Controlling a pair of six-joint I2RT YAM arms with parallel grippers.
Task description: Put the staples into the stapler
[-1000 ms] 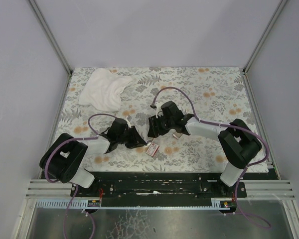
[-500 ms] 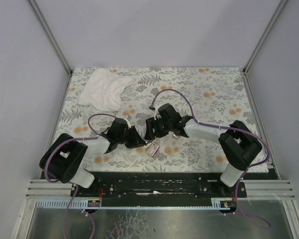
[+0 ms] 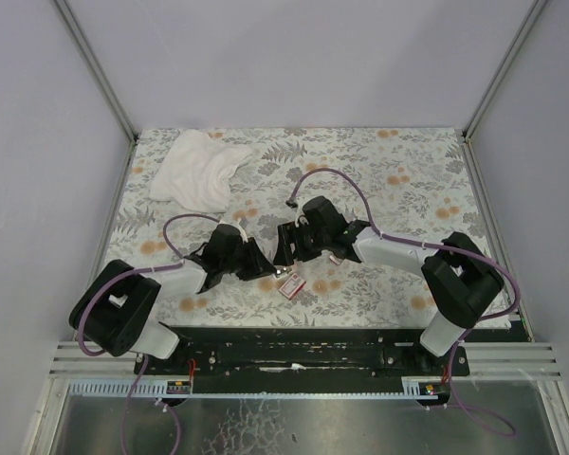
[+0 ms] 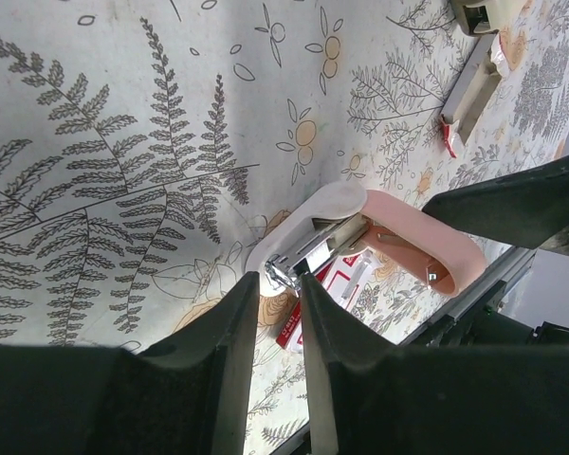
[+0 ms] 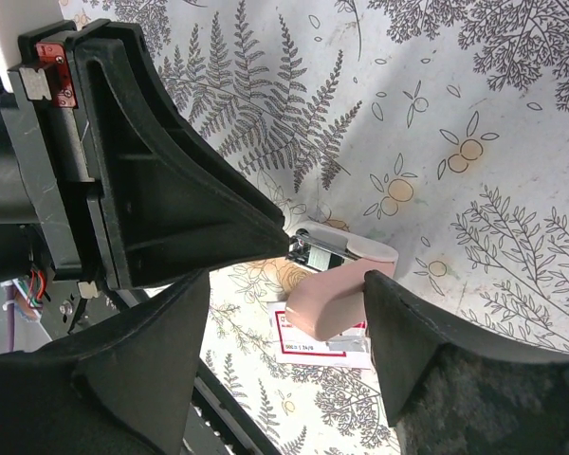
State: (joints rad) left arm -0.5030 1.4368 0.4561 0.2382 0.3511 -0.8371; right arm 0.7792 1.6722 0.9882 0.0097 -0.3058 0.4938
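- Your left pincer (image 4: 277,280) was pressed almost together, pinching the silver metal end of the stapler (image 4: 408,237).
- The stapler sat low over the desk (image 3: 408,190), close to its near edge and roughly midway between your two arms. Its pinkish-tan body reached away from the left fingertips.
- The red staples box (image 5: 313,343) lay flat on the desk, label up, right beneath the stapler. From both wrist views the stapler covered part of it.
- Your right pincer (image 5: 286,280) was spread wide, with one finger on each side of the stapler's pinkish-tan body. You could not tell from these views whether either finger touched it.
- The two pincers faced each other tip to tip over the stapler, the left from the left side and the right from the right.
- A crumpled white cloth (image 3: 197,169) lay at the far left of the desk, well apart from the stapler and the box.
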